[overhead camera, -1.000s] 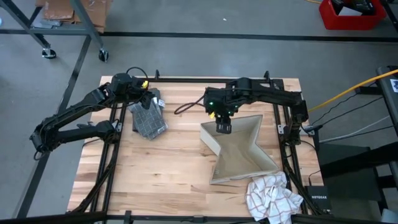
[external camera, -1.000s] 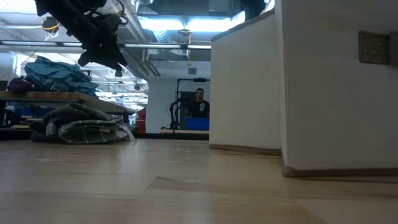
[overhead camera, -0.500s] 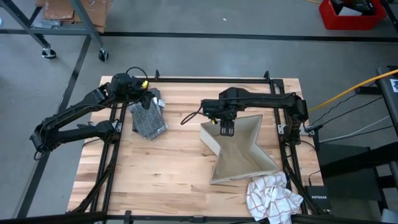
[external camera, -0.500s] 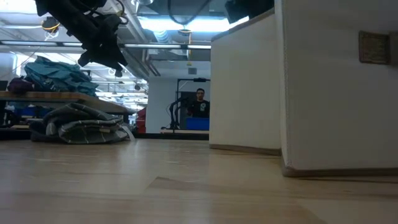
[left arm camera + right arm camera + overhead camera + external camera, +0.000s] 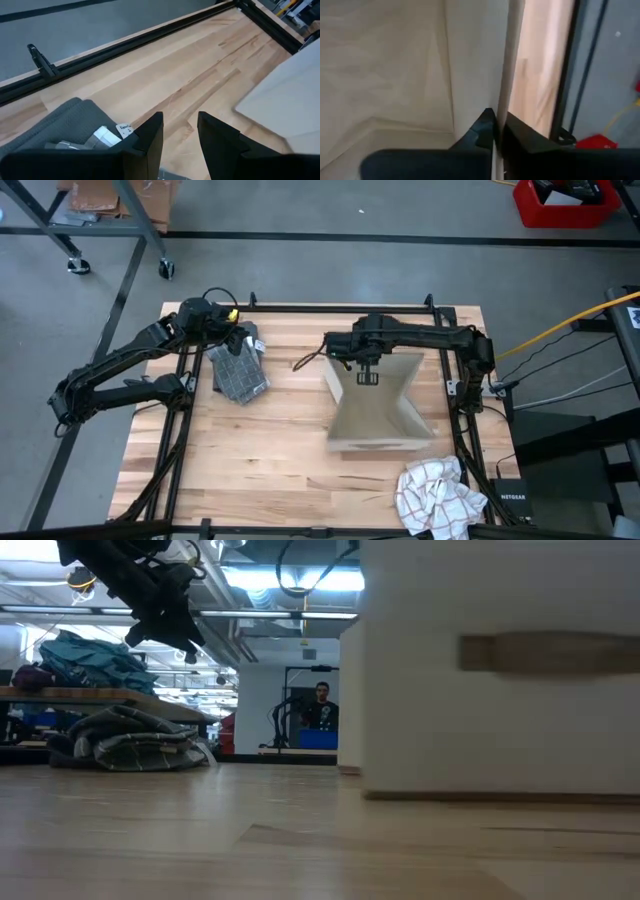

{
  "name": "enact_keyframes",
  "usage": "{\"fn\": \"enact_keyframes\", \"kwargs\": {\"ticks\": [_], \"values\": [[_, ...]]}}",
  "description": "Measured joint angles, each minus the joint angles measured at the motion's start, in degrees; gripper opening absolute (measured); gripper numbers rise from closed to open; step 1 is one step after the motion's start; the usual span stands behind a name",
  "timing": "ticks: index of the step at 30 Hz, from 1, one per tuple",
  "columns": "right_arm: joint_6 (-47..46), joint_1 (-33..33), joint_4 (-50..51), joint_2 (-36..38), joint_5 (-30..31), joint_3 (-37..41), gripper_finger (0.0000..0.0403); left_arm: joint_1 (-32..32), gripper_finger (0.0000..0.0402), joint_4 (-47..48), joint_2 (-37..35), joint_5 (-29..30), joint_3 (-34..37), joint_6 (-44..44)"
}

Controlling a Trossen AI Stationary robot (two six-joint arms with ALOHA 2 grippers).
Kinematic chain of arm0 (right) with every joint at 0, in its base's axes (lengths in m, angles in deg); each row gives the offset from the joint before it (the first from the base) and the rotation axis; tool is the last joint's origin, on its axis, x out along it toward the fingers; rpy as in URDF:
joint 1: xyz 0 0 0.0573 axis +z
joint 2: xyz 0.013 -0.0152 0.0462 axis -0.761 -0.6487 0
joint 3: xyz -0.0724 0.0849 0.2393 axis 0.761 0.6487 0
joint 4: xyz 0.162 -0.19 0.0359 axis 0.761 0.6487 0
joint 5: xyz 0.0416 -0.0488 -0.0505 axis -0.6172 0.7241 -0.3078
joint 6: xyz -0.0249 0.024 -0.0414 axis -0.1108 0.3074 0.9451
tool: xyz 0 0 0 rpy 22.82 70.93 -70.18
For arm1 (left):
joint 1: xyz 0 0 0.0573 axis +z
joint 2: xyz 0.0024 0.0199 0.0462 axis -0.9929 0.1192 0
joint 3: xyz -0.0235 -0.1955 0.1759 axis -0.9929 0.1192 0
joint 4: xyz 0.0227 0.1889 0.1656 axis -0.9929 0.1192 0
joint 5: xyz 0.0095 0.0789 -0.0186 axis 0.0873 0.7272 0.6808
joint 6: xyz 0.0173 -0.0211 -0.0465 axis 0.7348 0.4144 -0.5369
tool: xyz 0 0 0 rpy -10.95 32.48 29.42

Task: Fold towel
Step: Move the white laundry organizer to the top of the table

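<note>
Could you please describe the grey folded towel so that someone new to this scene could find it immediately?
Start at the wooden table and go to its far left corner, under the left gripper. The grey folded towel lies there as a compact dark checked stack, unlike the crumpled white towel at the near right or the beige bin.

Two matte black jointed arms, black cable loop, yellow tag on left arm (image 5: 120,365)

The surface (image 5: 280,440) is smooth pale wood planks. The grey towel (image 5: 238,370) is soft cloth. The beige box (image 5: 375,405) looks like matt fabric, perhaps. The checked cloth (image 5: 437,495) is crumpled.
</note>
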Motion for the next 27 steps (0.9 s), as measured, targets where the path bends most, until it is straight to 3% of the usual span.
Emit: {"fn": "enact_keyframes", "kwargs": {"ticks": [5,16,27], "values": [[2.47,-5.00,-1.40,0.00,1.64,0.00,0.0041,0.00,0.0114,0.00,0.00,0.00,0.00,-1.53],[17.87,-18.71,-9.50,0.00,1.60,0.00,0.0007,-0.02,0.0114,0.00,0.00,0.00,0.00,-1.57],[25.50,-30.16,-19.24,0.00,-0.60,0.00,0.0040,-0.01,0.0114,0.00,0.02,-0.01,0.00,-1.64]]}}
